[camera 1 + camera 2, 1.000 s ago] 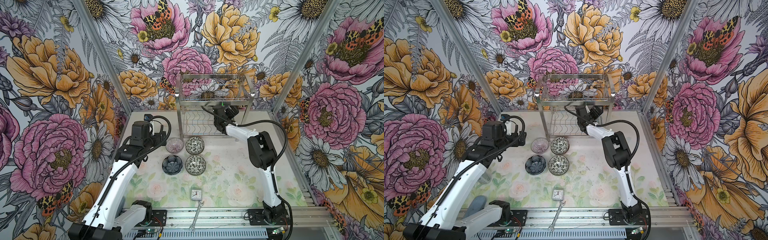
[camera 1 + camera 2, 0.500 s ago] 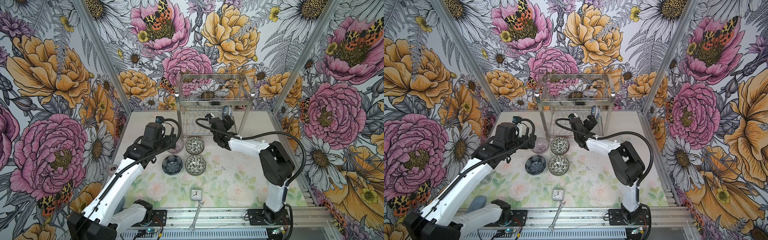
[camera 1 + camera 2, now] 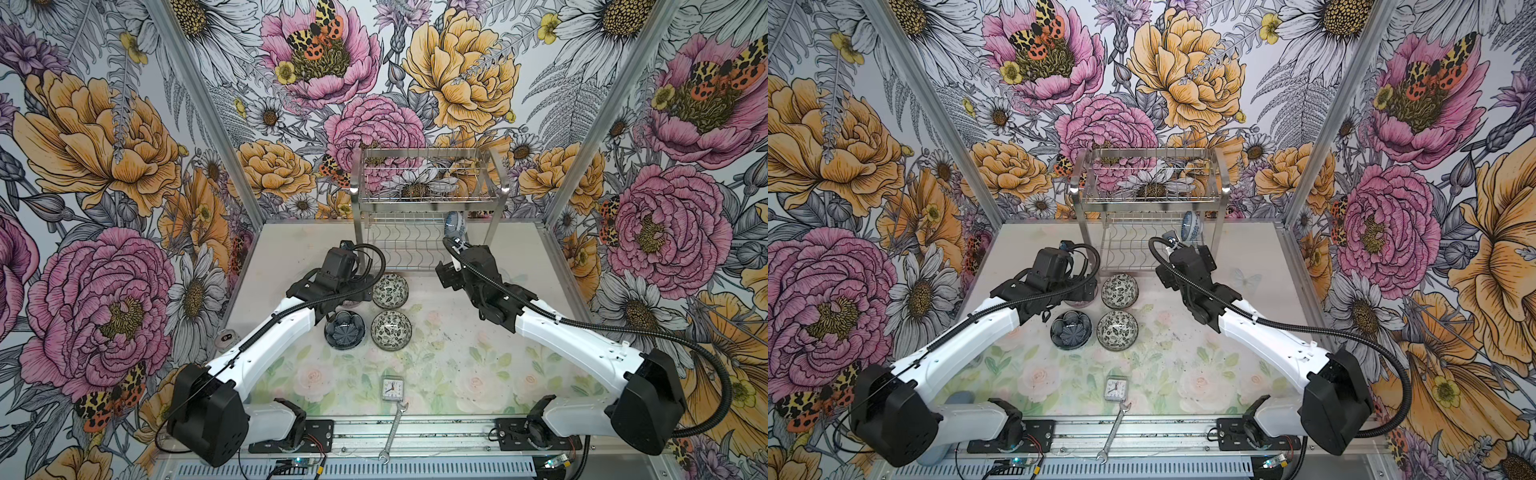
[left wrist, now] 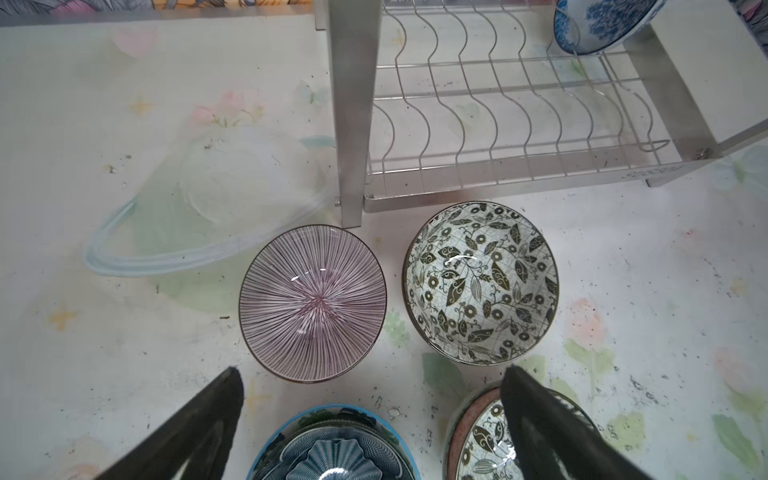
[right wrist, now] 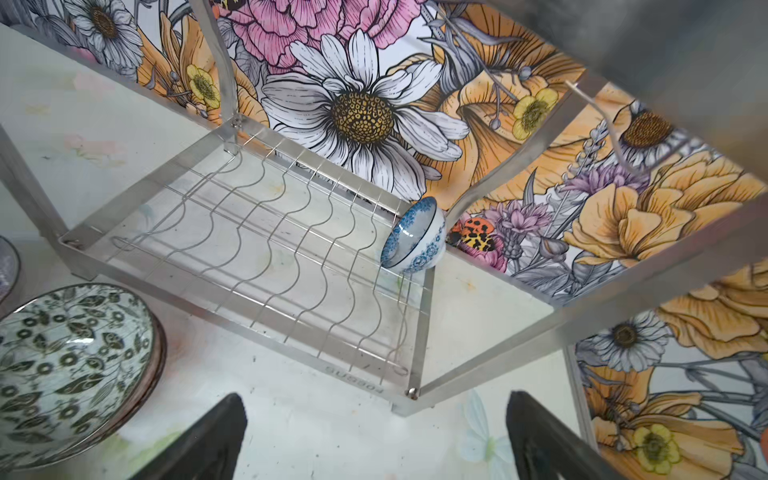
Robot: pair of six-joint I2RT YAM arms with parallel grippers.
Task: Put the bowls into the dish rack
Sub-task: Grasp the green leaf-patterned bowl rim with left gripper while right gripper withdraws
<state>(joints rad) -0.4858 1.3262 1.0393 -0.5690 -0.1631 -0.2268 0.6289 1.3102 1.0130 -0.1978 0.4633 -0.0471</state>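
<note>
The left hand (image 4: 370, 374) hovers over the left side of the table (image 3: 519, 266), its two dark fingers spread wide and holding nothing. In the left wrist view a pink striped bowl (image 4: 312, 303) sits upright on the table just ahead of the fingertips, its far rim just beside the front left leg of the dish rack (image 3: 428, 199). In both top views the wrist hides most of this bowl.

Nearer the front edge of the table is a dark blue petal bowl (image 3: 344, 329), upright. To the right of the pink bowl stands a black and white floral bowl (image 3: 390, 285), close to the rack's front rail. A second floral bowl (image 3: 391, 330) sits just in front of it, beside the blue one. The four form a tight square.

Further forward, near the table's front edge, lie a small square clock (image 3: 392, 388) and a wrench (image 3: 392, 432).

The steel rack stands at the back of the table. A blue and white bowl (image 5: 413, 235) stands tilted on its edge at the right end of the lower tier, resting in the wavy wires.

The right hand (image 5: 374, 399) hangs in front of the rack's right corner, fingers wide apart and gripping nothing.
</note>
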